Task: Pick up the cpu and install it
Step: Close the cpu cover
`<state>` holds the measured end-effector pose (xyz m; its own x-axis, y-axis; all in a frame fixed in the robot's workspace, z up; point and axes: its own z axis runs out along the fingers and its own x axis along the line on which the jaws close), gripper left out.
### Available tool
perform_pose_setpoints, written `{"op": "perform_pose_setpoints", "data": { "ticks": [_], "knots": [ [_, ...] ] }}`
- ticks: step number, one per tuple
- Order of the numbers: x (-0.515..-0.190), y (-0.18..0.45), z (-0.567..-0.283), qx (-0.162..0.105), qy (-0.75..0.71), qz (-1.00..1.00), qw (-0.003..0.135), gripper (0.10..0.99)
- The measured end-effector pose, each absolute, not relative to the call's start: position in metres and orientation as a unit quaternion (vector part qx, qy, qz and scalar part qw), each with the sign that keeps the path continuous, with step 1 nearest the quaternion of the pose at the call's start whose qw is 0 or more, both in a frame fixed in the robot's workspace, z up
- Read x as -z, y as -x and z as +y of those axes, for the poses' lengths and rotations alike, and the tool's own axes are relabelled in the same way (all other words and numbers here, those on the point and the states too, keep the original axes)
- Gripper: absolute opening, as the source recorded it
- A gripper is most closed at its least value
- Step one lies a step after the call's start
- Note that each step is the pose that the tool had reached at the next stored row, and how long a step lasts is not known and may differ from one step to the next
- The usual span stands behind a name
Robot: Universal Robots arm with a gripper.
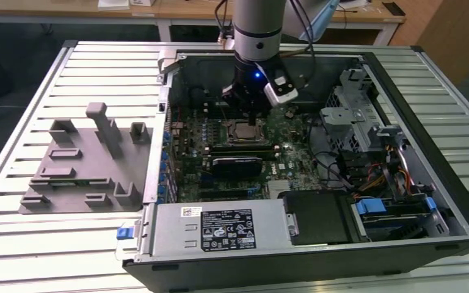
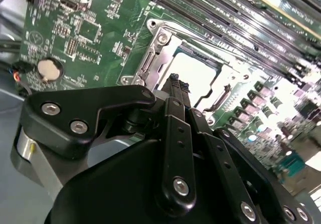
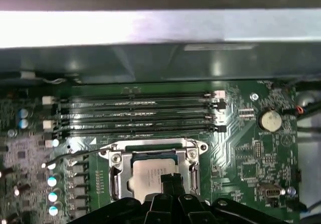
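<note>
Gripper [image 3: 169,180], fingers together, just over the cpu [image 3: 148,176] inside the case [image 1: 430,152].
Case lies open on a slatted table [image 1: 22,110], wooden desk [image 1: 185,9] behind it.

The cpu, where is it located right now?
The cpu sits inside the metal socket frame on the motherboard, beside the memory slots; in the exterior view it lies near the middle of the case, directly under the gripper.

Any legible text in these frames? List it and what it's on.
Nothing can be read with confidence.
White labels on the power supply, exterior view: print is there, too small to read.
Silkscreen on the motherboard, first wrist view: too small and blurred.
Sticker on the case wall, first wrist view: blurred.
The cpu top plate: no legible marking.
</note>
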<state>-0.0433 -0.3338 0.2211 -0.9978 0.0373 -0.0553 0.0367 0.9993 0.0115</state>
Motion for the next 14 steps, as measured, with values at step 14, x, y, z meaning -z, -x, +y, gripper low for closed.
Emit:
{"op": "perform_pose_setpoints", "data": {
  "ticks": [14],
  "knots": [
    [-0.2199, 0.0437, -0.3346, -0.005, -0.019, 0.999, 0.028, 0.106]
  ]
}}
